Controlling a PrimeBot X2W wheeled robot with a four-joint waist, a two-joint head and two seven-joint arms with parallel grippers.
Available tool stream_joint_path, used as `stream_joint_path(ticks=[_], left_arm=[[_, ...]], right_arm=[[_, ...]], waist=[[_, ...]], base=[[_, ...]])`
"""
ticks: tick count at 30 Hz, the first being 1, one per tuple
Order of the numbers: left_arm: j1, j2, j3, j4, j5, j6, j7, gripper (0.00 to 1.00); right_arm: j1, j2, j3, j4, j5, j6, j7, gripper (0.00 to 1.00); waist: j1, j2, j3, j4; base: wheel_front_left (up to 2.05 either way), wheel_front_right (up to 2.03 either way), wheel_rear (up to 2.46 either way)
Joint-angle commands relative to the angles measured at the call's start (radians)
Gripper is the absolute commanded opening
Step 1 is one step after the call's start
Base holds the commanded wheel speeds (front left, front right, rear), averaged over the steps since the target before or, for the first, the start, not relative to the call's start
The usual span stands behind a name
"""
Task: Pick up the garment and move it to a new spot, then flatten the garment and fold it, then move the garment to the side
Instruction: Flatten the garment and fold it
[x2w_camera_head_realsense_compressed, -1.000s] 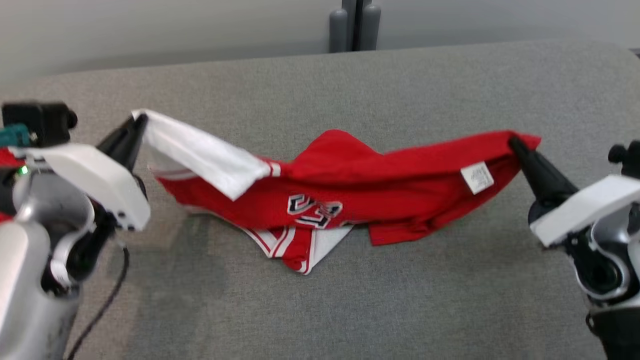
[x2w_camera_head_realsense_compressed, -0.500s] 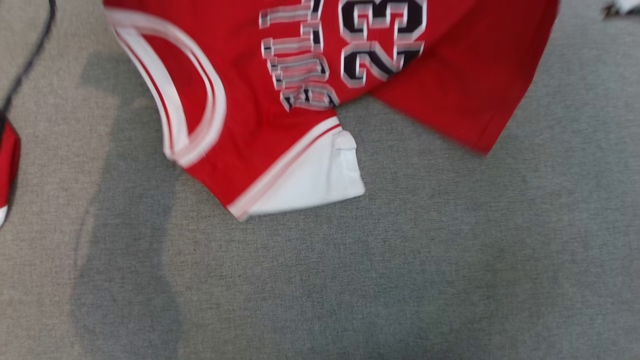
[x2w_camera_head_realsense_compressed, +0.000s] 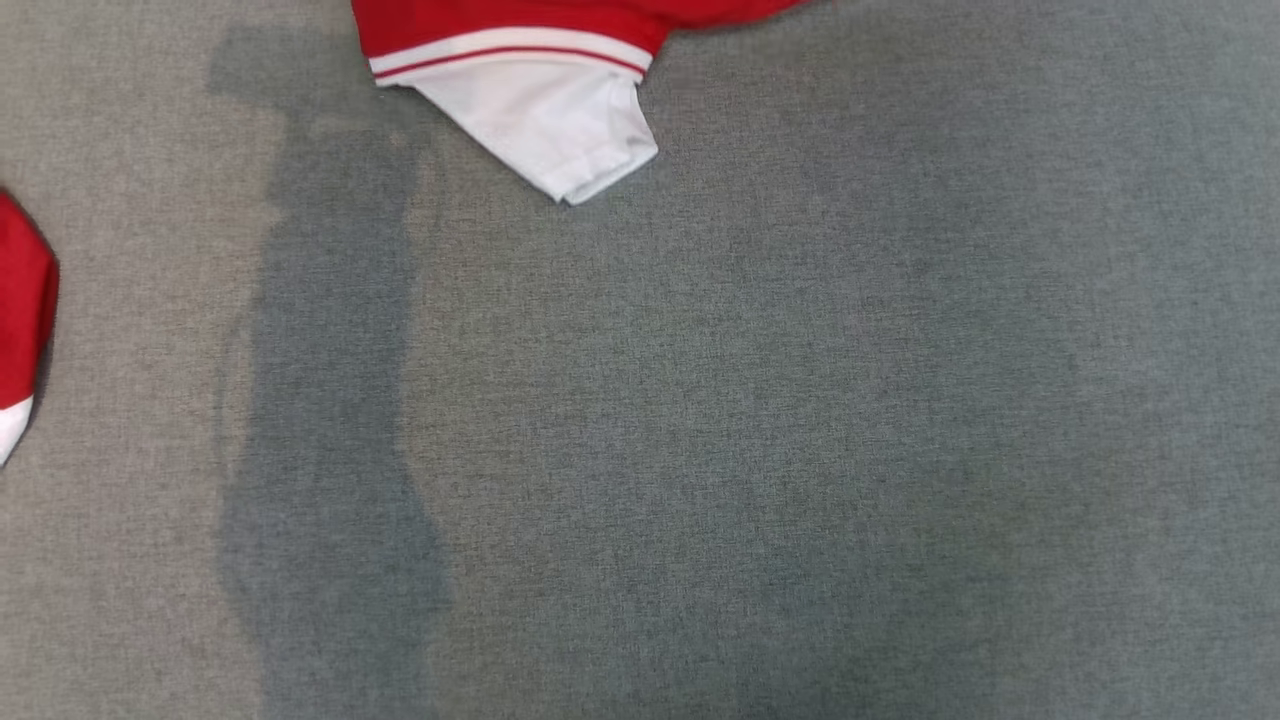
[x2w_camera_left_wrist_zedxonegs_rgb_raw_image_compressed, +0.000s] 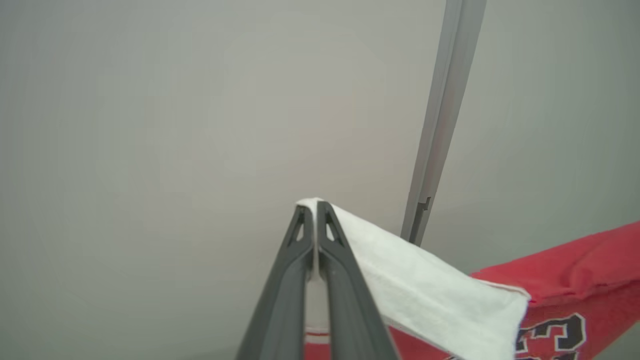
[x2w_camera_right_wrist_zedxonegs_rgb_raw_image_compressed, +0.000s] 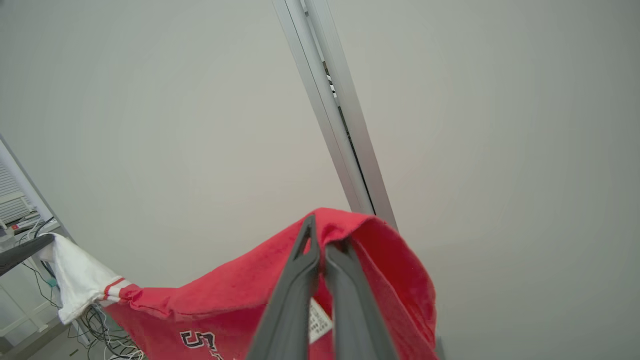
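The garment (x2w_camera_head_realsense_compressed: 540, 110) is a red jersey with white sleeves and black-and-white lettering. In the head view only its lower edge and one white sleeve hang in at the top, over the grey table (x2w_camera_head_realsense_compressed: 700, 450). In the left wrist view my left gripper (x2w_camera_left_wrist_zedxonegs_rgb_raw_image_compressed: 314, 207) is shut on the tip of a white sleeve (x2w_camera_left_wrist_zedxonegs_rgb_raw_image_compressed: 425, 290), and the red body (x2w_camera_left_wrist_zedxonegs_rgb_raw_image_compressed: 575, 280) sags away to the right. In the right wrist view my right gripper (x2w_camera_right_wrist_zedxonegs_rgb_raw_image_compressed: 325, 240) is shut on a red edge of the garment (x2w_camera_right_wrist_zedxonegs_rgb_raw_image_compressed: 240, 295), near its white label (x2w_camera_right_wrist_zedxonegs_rgb_raw_image_compressed: 317, 320). The garment stretches between both grippers, up in front of a pale wall.
A red and white piece of cloth (x2w_camera_head_realsense_compressed: 20, 320) pokes in at the table's left edge. A grey metal post (x2w_camera_right_wrist_zedxonegs_rgb_raw_image_compressed: 340, 125) runs up the wall behind the garment. Cables and shelving (x2w_camera_right_wrist_zedxonegs_rgb_raw_image_compressed: 30, 300) stand at the lower left of the right wrist view.
The head camera has tilted down to the table. The garment, which lay sagging on the table a second ago, now hangs lifted between both grippers. Both grips have held.
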Motion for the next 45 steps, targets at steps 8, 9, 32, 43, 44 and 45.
stream_joint_path(ticks=[8, 9, 32, 43, 44, 45], left_arm=[[0.023, -0.031, -0.037, 0.112, -0.067, -0.024, -0.003, 0.0], [0.044, -0.035, -0.053, 0.108, -0.079, -0.024, 0.008, 0.0], [0.871, 0.355, -0.381, -0.598, -0.571, 0.009, 0.672, 0.0], [1.211, 0.601, -0.386, -1.119, -0.756, 0.205, 0.855, 0.0], [1.234, 0.618, -0.384, -1.144, -0.767, 0.218, 0.857, 0.0], [1.256, 0.634, -0.383, -1.17, -0.779, 0.229, 0.86, 0.0]], right_arm=[[0.052, -0.035, 0.115, 0.007, 0.089, 0.0, -0.006, 0.0], [0.07, -0.041, 0.133, 0.005, 0.099, 0.0, 0.001, 0.0], [0.698, -0.271, 0.397, -0.175, 0.379, 0.0, 0.249, 0.0], [0.915, -0.436, 0.435, -0.307, 0.446, 0.0, 0.396, 0.0], [0.932, -0.446, 0.438, -0.314, 0.447, 0.0, 0.403, 0.0], [0.949, -0.454, 0.439, -0.32, 0.454, 0.0, 0.413, 0.0]], waist=[[-0.0001, 0.0, -0.02, 0.015], [-0.0001, 0.0, -0.031, 0.014], [-0.0001, 0.0, -0.422, -0.003], [-0.0001, 0.0, -0.483, -0.015], [-0.0001, 0.0, -0.483, -0.017], [-0.0001, 0.0, -0.483, -0.018]], base=[[0.0, 0.0, 0.0], [0.0, 0.0, 0.0], [0.0, 0.0, 0.0], [0.0, 0.0, 0.0], [0.0, 0.0, 0.0], [0.0, 0.0, 0.0]])
